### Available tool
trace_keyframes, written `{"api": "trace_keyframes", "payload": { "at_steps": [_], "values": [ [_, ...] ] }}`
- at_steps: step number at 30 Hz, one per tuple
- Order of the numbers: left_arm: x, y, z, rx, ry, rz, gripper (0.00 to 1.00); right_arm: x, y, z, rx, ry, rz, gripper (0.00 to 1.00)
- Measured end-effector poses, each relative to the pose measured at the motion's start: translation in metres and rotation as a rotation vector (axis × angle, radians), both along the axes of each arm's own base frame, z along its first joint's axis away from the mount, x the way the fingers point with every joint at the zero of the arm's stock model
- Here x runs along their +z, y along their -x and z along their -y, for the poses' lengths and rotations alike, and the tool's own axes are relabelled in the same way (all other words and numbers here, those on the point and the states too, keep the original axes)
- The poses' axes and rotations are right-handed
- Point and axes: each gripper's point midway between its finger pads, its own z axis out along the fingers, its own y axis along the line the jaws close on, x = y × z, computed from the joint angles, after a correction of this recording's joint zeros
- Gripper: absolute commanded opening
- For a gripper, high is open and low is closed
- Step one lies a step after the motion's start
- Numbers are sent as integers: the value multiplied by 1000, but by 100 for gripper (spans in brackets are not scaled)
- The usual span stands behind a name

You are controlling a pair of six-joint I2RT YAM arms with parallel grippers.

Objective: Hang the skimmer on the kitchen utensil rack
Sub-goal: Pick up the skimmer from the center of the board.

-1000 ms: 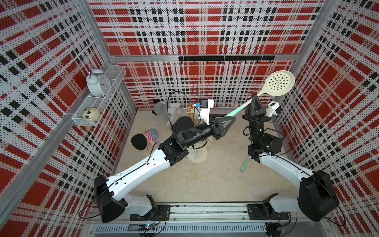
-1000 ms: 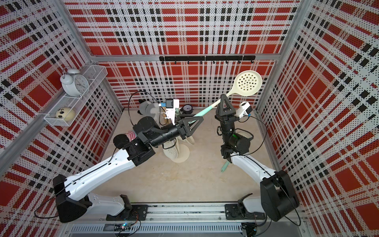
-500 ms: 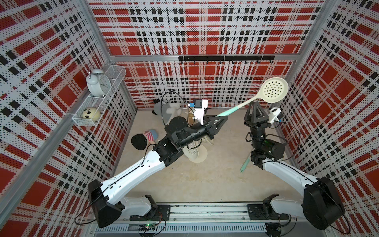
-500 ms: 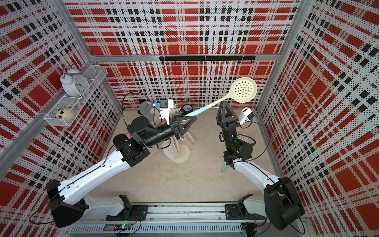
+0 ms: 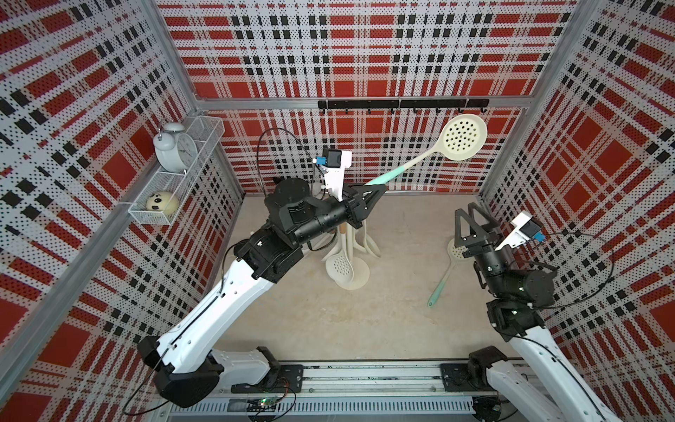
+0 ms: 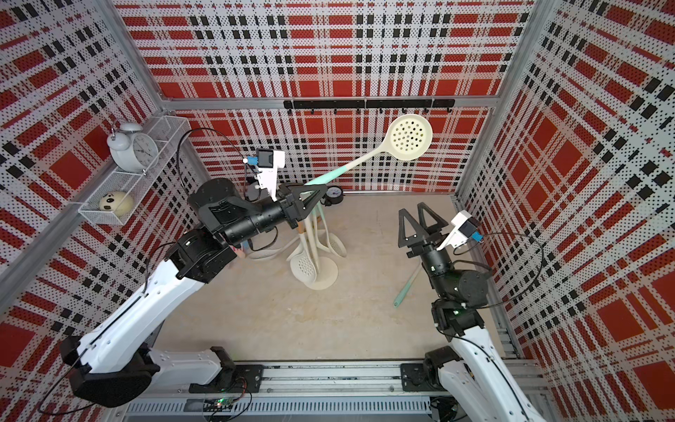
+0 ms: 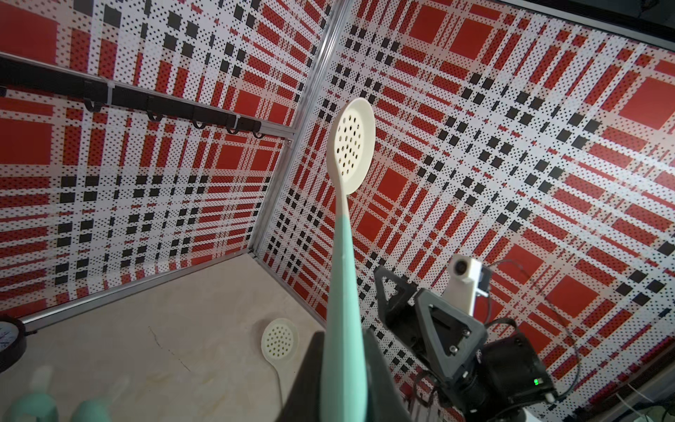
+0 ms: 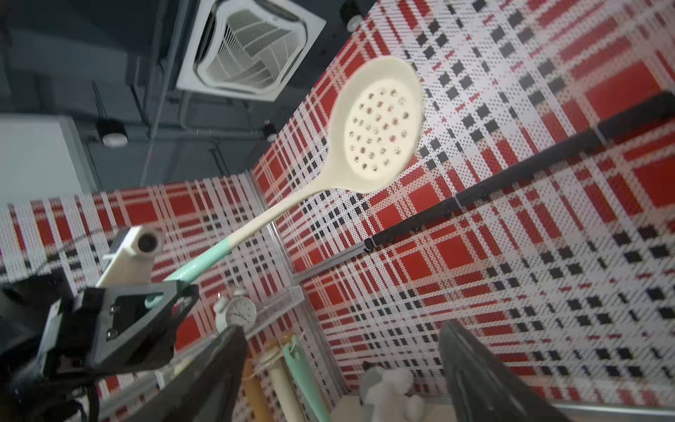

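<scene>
The skimmer (image 5: pixel 464 137) (image 6: pixel 411 137) has a cream perforated head and a teal handle, and it slants up in the air toward the back wall. My left gripper (image 5: pixel 376 190) (image 6: pixel 317 190) (image 7: pixel 343 365) is shut on the teal handle end, and the head (image 7: pixel 354 146) (image 8: pixel 380 128) stands well beyond the jaws. The kitchen utensil rack (image 5: pixel 352 274) (image 6: pixel 323 274) is a cream stand just below the left gripper, with several utensils hanging from it. My right gripper (image 5: pixel 466 209) (image 6: pixel 412 209) (image 8: pixel 343 358) is open and empty, pointing upward, off to the right of the skimmer.
Another skimmer (image 5: pixel 443 277) (image 7: pixel 279 339) lies on the floor by the right arm. A black hook rail (image 5: pixel 401 104) runs along the back wall. A wire shelf (image 5: pixel 204 135) on the left wall holds an alarm clock (image 5: pixel 175 146) and a round toy (image 5: pixel 162 201).
My right gripper let go of the skimmer, opened wide and dropped back toward the right wall. The left gripper closed on the handle and now carries the skimmer alone, slightly further left.
</scene>
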Motion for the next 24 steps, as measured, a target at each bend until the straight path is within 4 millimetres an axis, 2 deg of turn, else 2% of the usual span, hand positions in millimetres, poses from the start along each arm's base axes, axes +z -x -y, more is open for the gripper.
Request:
{"api": "trace_keyframes", "payload": {
  "at_steps": [3, 6, 11, 14, 20, 24],
  "values": [
    [-5, -3, 2, 2, -77, -9, 0, 27, 4, -13, -54, 268, 60, 90],
    [-21, -10, 7, 1, -167, -42, 0, 34, -3, -34, -48, 501, 78, 87],
    [-61, -19, 12, -4, -309, -125, 0, 14, -12, -76, 29, 831, 64, 82],
    [-77, -20, 12, -10, -368, -158, 0, 5, -15, -93, 40, 981, 66, 81],
    [-90, -15, 8, -30, -423, -176, 0, -16, -16, -118, 21, 1239, 92, 76],
    [-91, -11, 7, -50, -439, -176, 0, -38, -13, -134, 3, 1391, 100, 70]
  ]
}}
